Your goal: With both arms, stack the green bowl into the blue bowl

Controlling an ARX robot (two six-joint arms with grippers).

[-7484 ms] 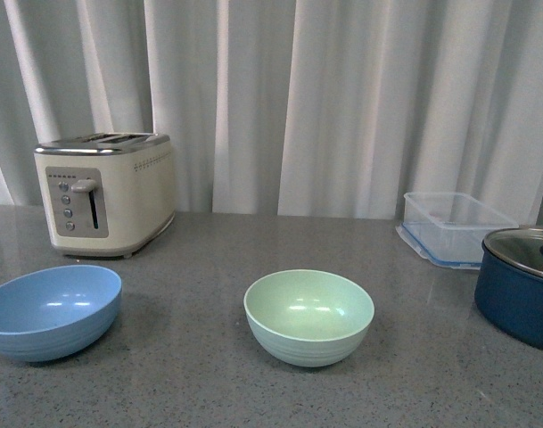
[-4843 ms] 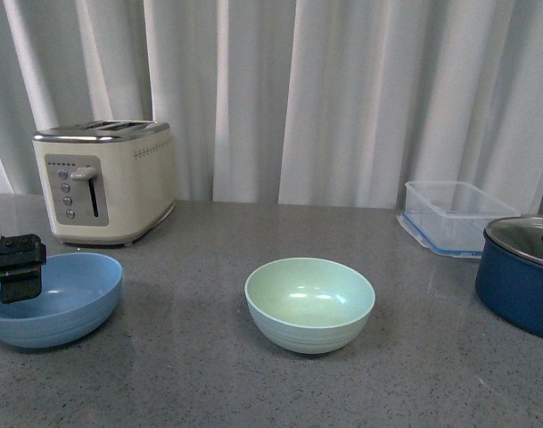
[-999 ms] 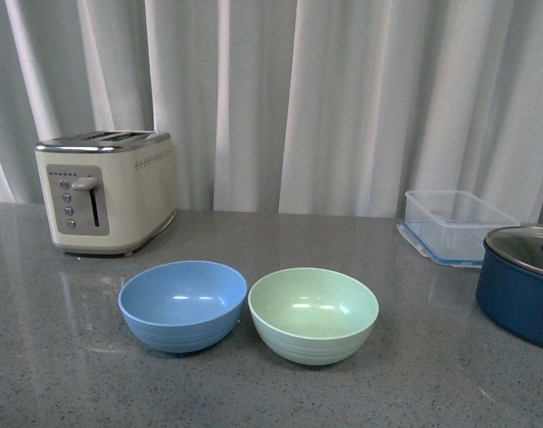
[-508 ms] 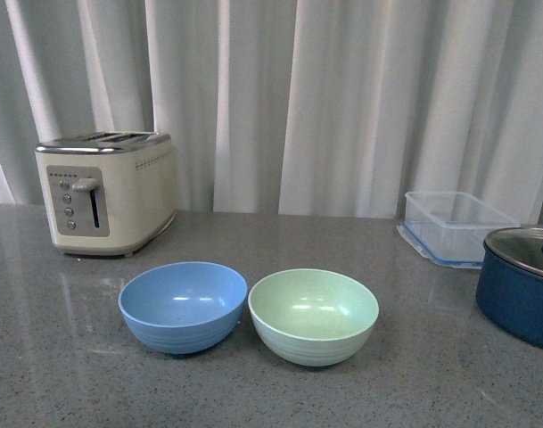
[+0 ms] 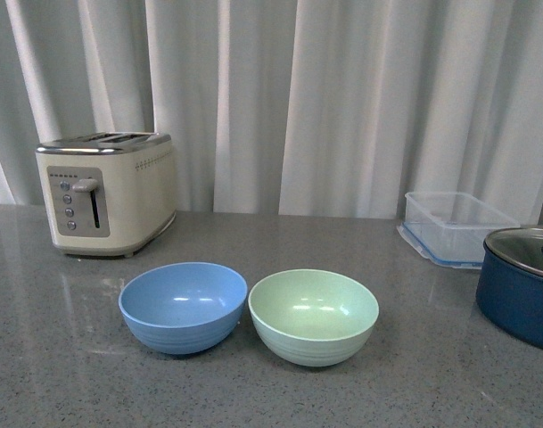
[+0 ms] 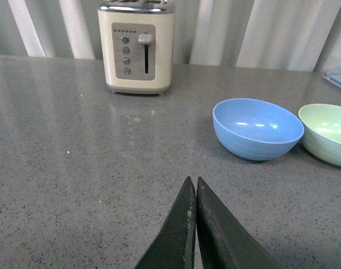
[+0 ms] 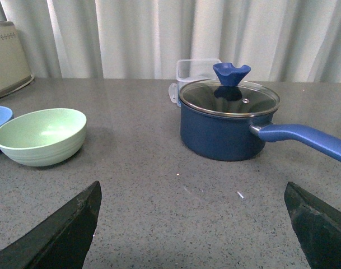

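Staying put, blue bowl (image 5: 183, 306) sits beside green bowl (image 5: 313, 316).

Front cam: mounted on the body, facing straight across the counter (image 5: 57, 374) to the curtain (image 5: 342, 98), mid-range on the blue bowl (image 5: 183, 308) and green bowl (image 5: 313, 316). Left wrist: low over the counter, peering past the pinched-together left hand (image 6: 192, 182) toward the toaster (image 6: 136, 47). Right wrist: also low, peering between the wide-spread tips of the right hand (image 7: 192, 190) at the pot (image 7: 229, 120), pretty close. Shared across all three: both bowls, though only a sliver of blue in the right wrist shot.
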